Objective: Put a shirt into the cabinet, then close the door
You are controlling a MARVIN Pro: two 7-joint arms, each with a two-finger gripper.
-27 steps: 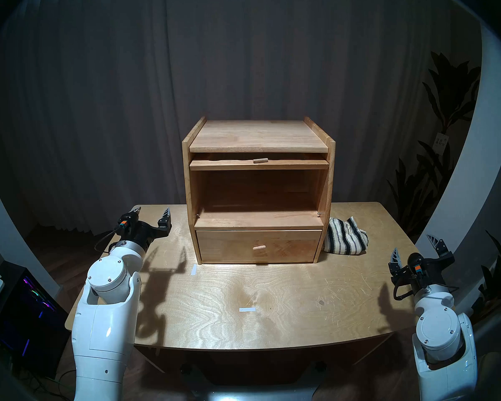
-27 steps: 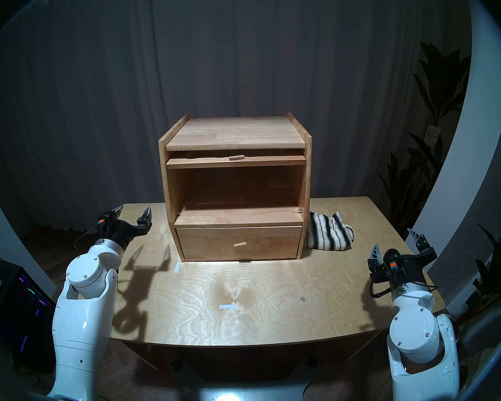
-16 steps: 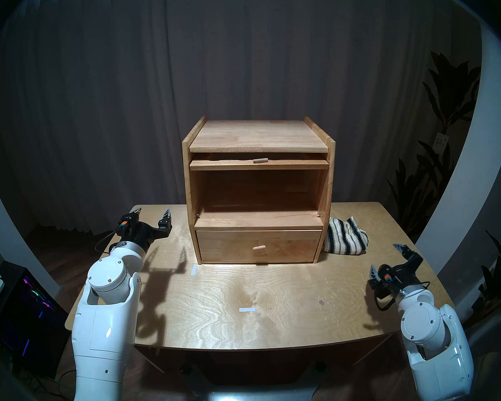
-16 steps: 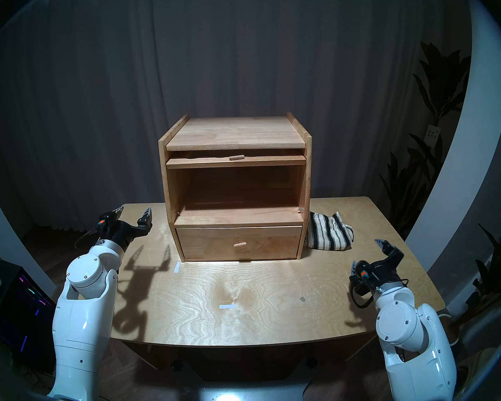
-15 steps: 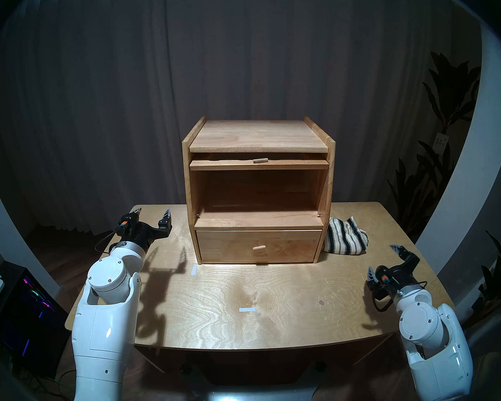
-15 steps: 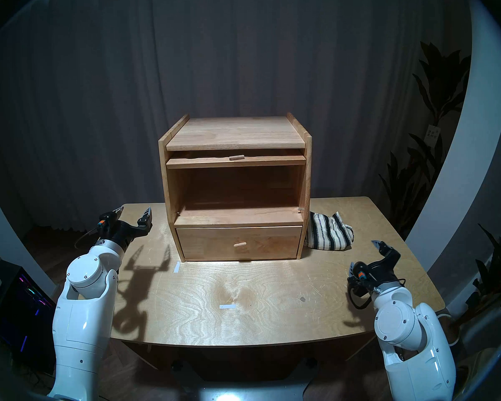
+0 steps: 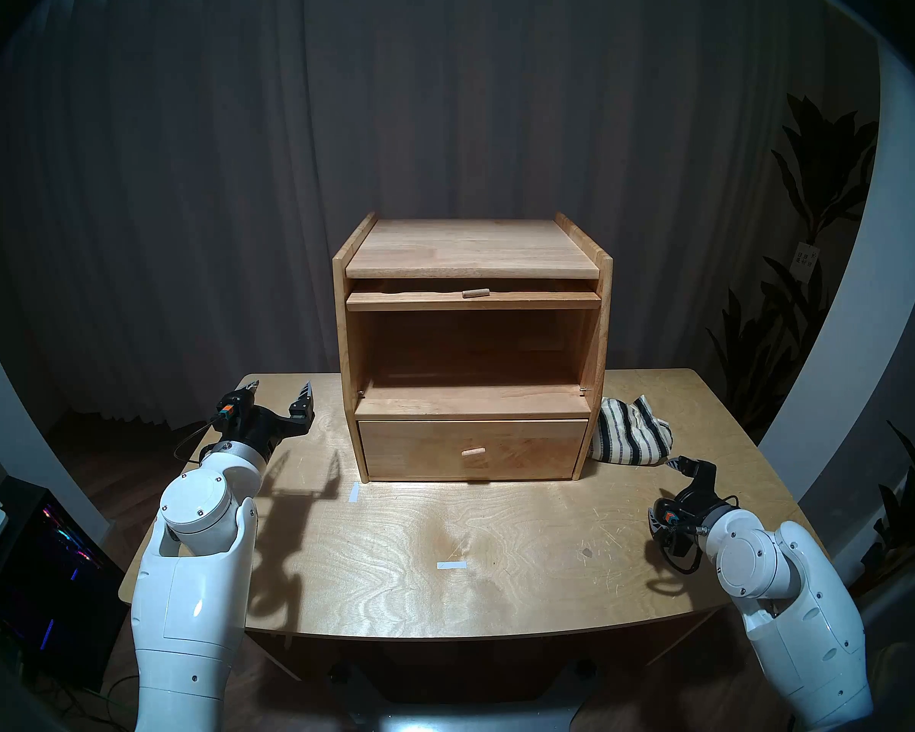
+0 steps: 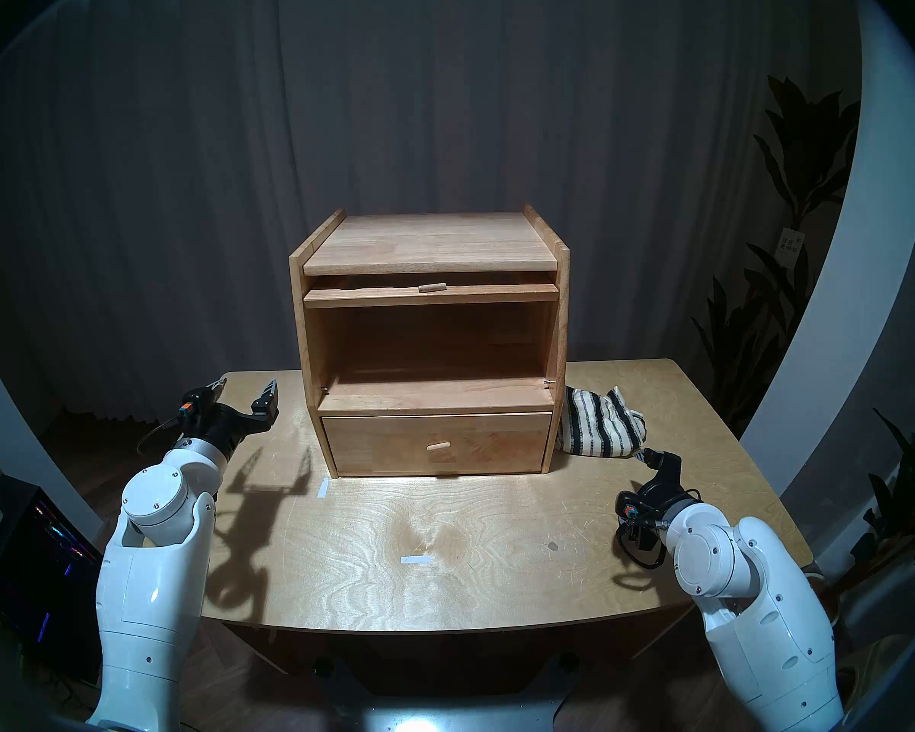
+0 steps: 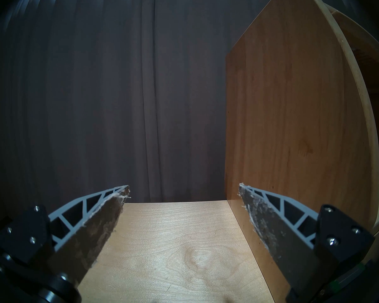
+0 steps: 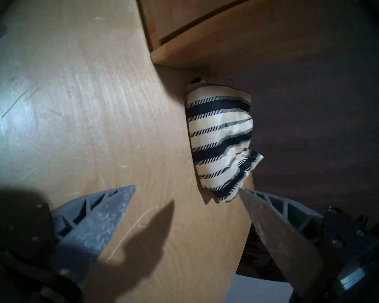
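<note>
The light-wood cabinet (image 7: 471, 250) stands at the back middle of the table (image 7: 497, 583), its large compartment open and bare. The door (image 7: 529, 301) lies flat, pushed in under the top, with its peg handle (image 7: 475, 293) facing me; its window is hidden. The striped cream shirt (image 7: 629, 438) lies bunched on the table against the cabinet's right side. My right gripper (image 7: 664, 493) is open, turned on its side, low, just in front of the shirt (image 10: 219, 140) and apart from it. My left gripper (image 7: 281, 390) is open and empty left of the cabinet (image 9: 282, 121).
The drawer (image 7: 471, 448) below the compartment is shut. Two white tape marks (image 7: 451, 565) (image 7: 353, 492) lie on the table. Plants (image 7: 814, 229) stand at the right, a dark computer case (image 7: 48, 556) on the floor at the left, a curtain behind.
My right arm has swung left and down toward the shirt, and its wrist has rolled onto its side. The left arm, shirt and cabinet have not moved.
</note>
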